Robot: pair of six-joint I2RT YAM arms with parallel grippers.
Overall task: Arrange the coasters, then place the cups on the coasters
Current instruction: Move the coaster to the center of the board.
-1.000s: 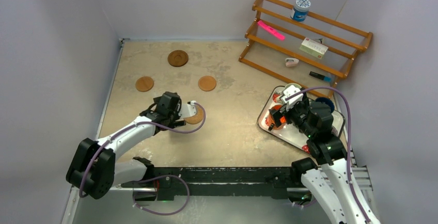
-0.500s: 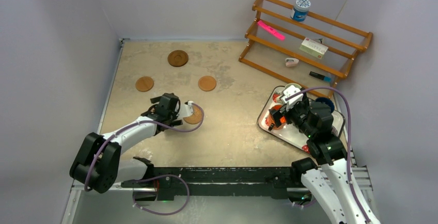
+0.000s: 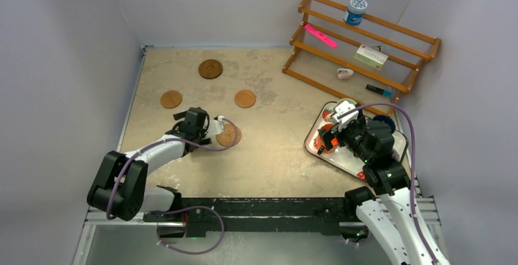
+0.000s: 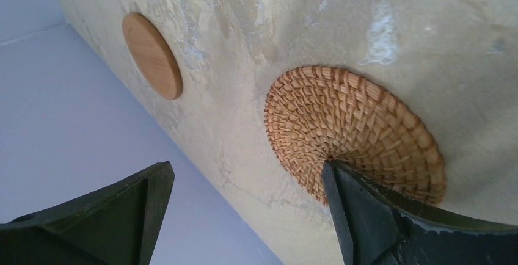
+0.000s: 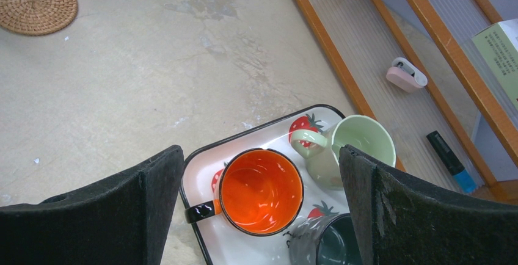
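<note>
A woven round coaster [image 4: 348,124] lies flat on the table, and my left gripper [image 4: 244,167] stands open beside it, with one finger over its near edge and nothing held. Beyond it lies a flat coaster [image 4: 151,54]. From above I see the woven coaster [image 3: 229,135], two flat ones [image 3: 171,99] [image 3: 245,98] and a darker rimmed one [image 3: 211,68]. My right gripper [image 5: 261,155] hangs open above the orange cup [image 5: 261,190]. A pale green cup [image 5: 354,146] and a dark grey cup [image 5: 333,240] stand beside it on the strawberry tray [image 5: 201,155].
A wooden stepped rack [image 3: 360,45] at the back right holds a blue-and-white tub [image 3: 355,10], a pink marker, a box and a small pink item [image 5: 406,72]. Walls close in the table on the left, back and right.
My left arm has drawn back to the left, so the woven coaster shows more fully on the table. The right arm has not moved.
</note>
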